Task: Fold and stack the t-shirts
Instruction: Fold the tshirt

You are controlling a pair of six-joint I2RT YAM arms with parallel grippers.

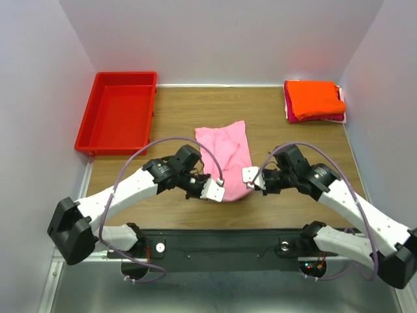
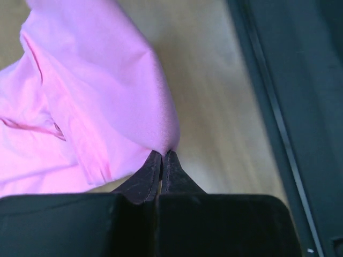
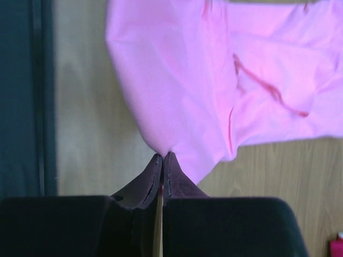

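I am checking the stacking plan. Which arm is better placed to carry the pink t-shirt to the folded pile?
Probably right. The right gripper and left gripper each pinch the light pink t-shirt, but the folded pile lies at the far right, on the right arm's side.

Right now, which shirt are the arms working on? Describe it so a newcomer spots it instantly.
Start from the wooden table and look at its middle, near the front edge between the two arms. There lies the light pink t-shirt, its near corners pinched by the left hand and the right hand. Unlike the folded orange t-shirt stacked at far right, it is loose and pale.
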